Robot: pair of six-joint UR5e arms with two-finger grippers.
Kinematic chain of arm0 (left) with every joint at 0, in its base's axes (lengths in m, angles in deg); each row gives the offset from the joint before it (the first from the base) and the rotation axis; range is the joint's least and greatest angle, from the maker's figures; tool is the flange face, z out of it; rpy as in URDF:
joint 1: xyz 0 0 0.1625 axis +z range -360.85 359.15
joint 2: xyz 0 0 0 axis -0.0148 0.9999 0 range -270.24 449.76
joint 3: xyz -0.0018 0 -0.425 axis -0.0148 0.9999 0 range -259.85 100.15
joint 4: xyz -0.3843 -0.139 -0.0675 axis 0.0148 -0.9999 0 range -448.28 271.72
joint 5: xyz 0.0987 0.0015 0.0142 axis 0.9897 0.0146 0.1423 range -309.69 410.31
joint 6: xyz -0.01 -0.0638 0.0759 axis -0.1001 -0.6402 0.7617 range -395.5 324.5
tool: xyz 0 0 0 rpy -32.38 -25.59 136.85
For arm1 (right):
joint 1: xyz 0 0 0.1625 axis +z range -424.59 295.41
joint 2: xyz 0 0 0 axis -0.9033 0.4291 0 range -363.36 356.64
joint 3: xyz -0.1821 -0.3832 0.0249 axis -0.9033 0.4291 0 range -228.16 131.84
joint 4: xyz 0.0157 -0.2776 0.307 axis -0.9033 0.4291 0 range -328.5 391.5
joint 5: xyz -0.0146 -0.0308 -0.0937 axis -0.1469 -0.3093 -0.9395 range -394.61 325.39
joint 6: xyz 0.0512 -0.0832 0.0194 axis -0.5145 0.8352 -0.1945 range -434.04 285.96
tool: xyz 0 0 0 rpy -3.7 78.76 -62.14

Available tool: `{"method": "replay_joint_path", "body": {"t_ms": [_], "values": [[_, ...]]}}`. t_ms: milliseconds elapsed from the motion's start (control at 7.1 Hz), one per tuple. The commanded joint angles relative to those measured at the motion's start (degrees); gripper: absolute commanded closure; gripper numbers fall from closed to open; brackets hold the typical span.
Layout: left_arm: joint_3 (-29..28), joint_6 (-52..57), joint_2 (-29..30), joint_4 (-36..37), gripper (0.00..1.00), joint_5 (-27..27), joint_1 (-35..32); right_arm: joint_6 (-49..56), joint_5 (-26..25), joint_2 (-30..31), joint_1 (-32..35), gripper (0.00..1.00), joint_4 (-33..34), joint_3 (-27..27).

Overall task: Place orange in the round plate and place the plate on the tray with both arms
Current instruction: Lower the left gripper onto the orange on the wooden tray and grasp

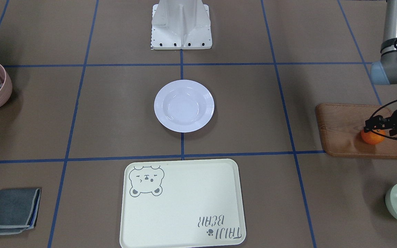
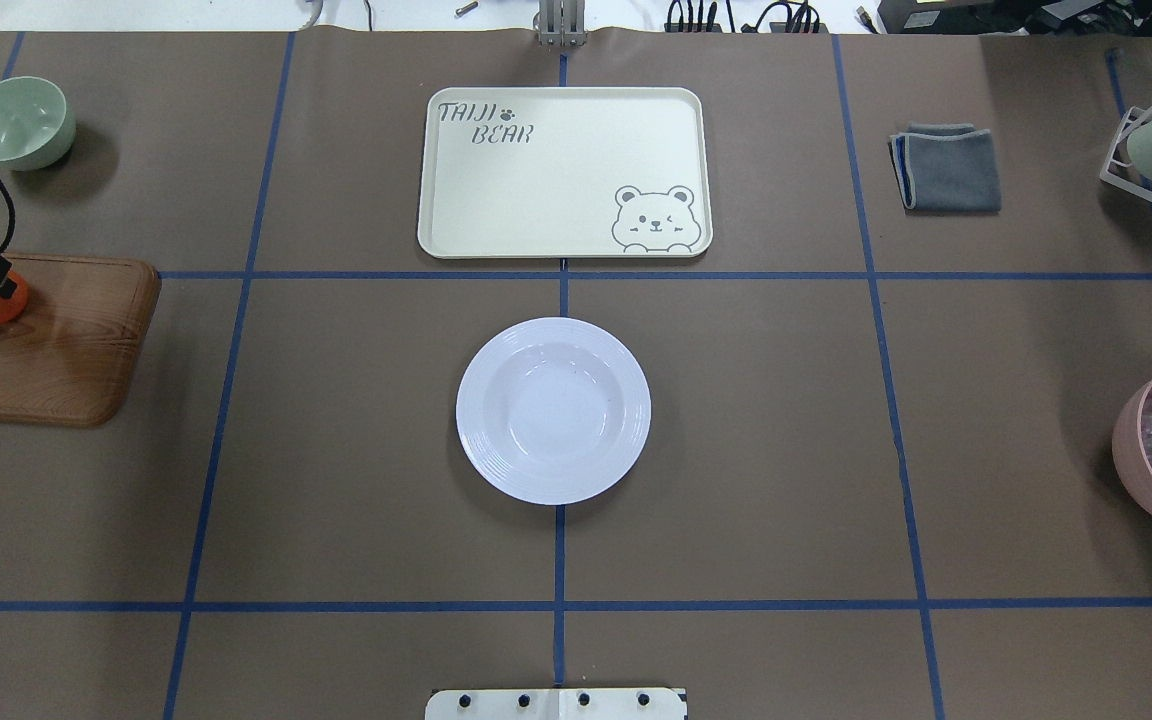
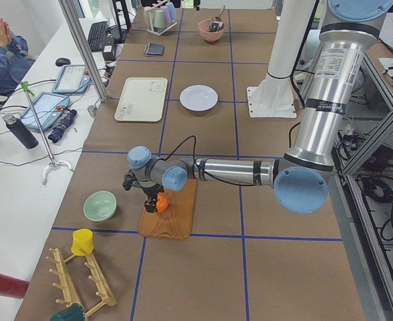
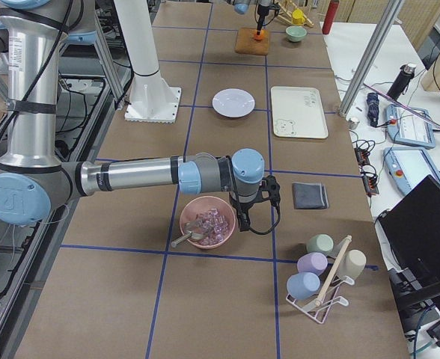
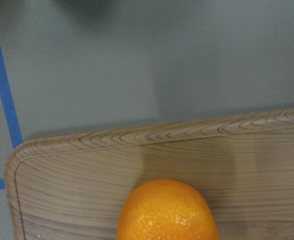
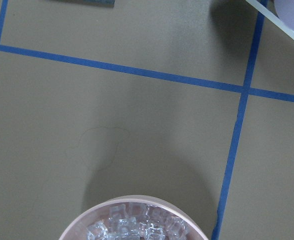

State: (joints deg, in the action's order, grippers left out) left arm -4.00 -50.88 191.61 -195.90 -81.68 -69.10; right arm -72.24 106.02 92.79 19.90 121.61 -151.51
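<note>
Tray sits empty at the operators' edge of the table, well apart from everything else. The wooden board is far out on my left side. The round plate sits mid-table, empty, between my base and the tray. The orange rests on the board near its outer end, not yet lifted as far as I can judge. Step in hand is grabbing the orange. To do it well I should centre over the fruit, straddle its widest part and squeeze lightly, since it is round and can roll or squirt out sideways on the smooth wood. I should then lift straight up before swinging toward the plate. My left gripper is right on top of the orange, apparently touching or just above it. My wrist view shows the fruit low and centred but no fingers, so I cannot tell how far the jaws are open or whether they grip. My right gripper hangs beside the pink bowl, its jaws unreadable from here.
</note>
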Motion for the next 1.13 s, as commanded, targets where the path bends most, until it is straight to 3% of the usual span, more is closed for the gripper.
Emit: {"method": "replay_joint_path", "body": {"t_ms": [0, 423, 564, 705, 846, 987], "values": [[-0.88, -0.1, 0.36, -0.04, 0.02, -0.02, 0.67, 0.05, 0.0, 0.0, -0.03, 0.0, 0.06, -0.01], [-2.89, -0.01, 0.97, -1.7, 0.03, 0.06, 1.8, -0.04, 0.0, 0.0, -0.03, 0.0, 0.07, 0.07], [-2.99, 0.08, 0.97, -1.8, 0.08, 0.06, 2.51, -0.04, 0.0, 0.0, -0.03, 0.0, 0.07, 0.07], [-3.16, 0.08, 0.97, -1.88, 0.32, 0.06, 2.51, -0.04, 0.0, 0.0, -0.03, 0.0, 0.07, -0.01], [-2.99, 0.08, 1.06, -1.62, 0.87, 0.41, 2.51, -0.04, 0.0, 0.0, -0.03, 0.0, 0.07, -0.02], [-2.64, -0.36, 2.37, -0.84, 1.0, 0.59, 2.43, -0.04, 0.0, 0.0, -0.03, 0.0, -0.02, -0.02]]}}
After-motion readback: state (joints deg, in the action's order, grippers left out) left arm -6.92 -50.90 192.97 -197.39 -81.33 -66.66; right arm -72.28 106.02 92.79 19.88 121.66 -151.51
